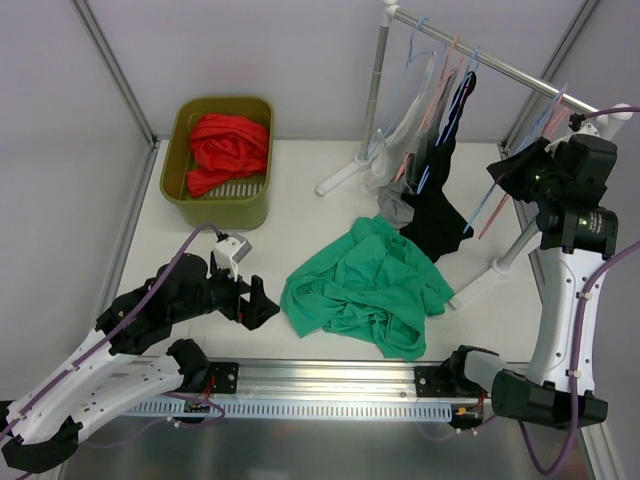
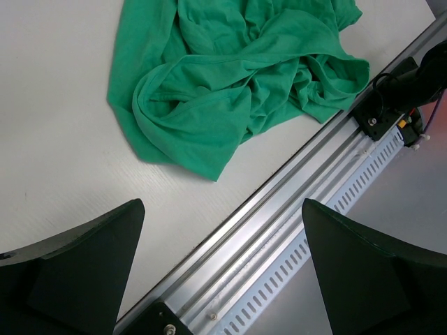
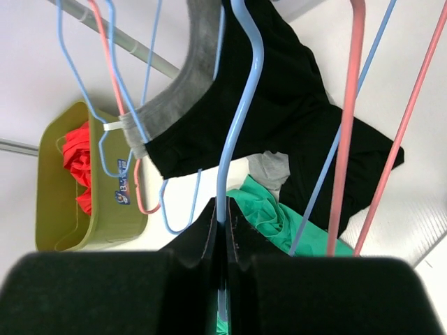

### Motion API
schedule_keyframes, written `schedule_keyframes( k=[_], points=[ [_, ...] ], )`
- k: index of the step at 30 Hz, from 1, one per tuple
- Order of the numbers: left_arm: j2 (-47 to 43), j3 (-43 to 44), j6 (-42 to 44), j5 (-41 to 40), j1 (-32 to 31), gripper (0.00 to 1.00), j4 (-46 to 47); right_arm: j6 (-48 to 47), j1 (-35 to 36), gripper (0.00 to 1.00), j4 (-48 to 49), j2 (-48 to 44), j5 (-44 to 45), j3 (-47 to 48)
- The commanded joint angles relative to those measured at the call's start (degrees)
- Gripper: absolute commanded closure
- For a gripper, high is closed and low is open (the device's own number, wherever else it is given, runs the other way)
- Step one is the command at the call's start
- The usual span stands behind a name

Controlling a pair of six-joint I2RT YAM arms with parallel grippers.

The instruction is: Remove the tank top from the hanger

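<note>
Black and spread wide, the left gripper (image 1: 266, 302) is held well above the table (image 1: 300, 200) at 7 o'clock, holding nothing. Just beside it, toward the table's centre, the green top (image 1: 365, 285) is a crumpled heap on the surface, with no wire visible in or under it in either the overhead or the left wrist view. Out at 3 o'clock the right gripper (image 3: 223, 213) is raised and clenched on the thin wire of a blue hanger (image 3: 223, 185), which runs up and away from the jaws. No cloth shows on the stretch of wire in view, though whether its hook sits on the rack (image 1: 490, 62) cannot be told. Beyond it, at 1 o'clock, a black top (image 1: 440, 205) and a grey one (image 1: 397, 208) hang among pink and blue hangers. At 10 o'clock a bin (image 1: 215, 205) holds red cloth. Taking the green top as the task's garment, the removal looks done, since it lies free on the table. What seems left is to let go of the hanger or put it away. If the black top is meant instead, that work is not yet begun.
</note>
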Motion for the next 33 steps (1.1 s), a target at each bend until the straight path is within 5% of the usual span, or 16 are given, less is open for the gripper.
schedule_keyframes(
  k=[1, 12, 23, 24, 28, 33],
  points=[
    [0.0, -0.6, 0.7, -0.5, -0.8, 0.01, 1.2, -0.8, -1.1, 1.00, 3.6, -1.7, -3.7, 1.2],
    [0.2, -0.7, 0.6, -0.6, -0.9, 0.01, 1.3, -2.7, -1.3, 1.00, 3.6, 3.9, -5.5, 5.5],
    [0.2, -0.8, 0.7, -0.7, -0.9, 0.01, 1.4, -4.6, -1.3, 1.00, 5.3, 0.3, -7.3, -3.4],
    [0.4, -0.6, 0.7, -0.7, -0.9, 0.01, 1.3, -4.6, -1.3, 0.96, 5.6, -0.2, -7.4, -3.7],
    [2.3, 0.4, -0.5, -2.7, -0.9, 0.01, 1.3, -4.3, -1.3, 0.49, 5.6, -1.6, -8.5, -3.5],
    [11.3, 3.3, -7.1, -8.0, -1.3, 0.01, 3.5, -3.0, -1.3, 0.14, 5.4, -5.3, -11.5, -2.7]
  ],
)
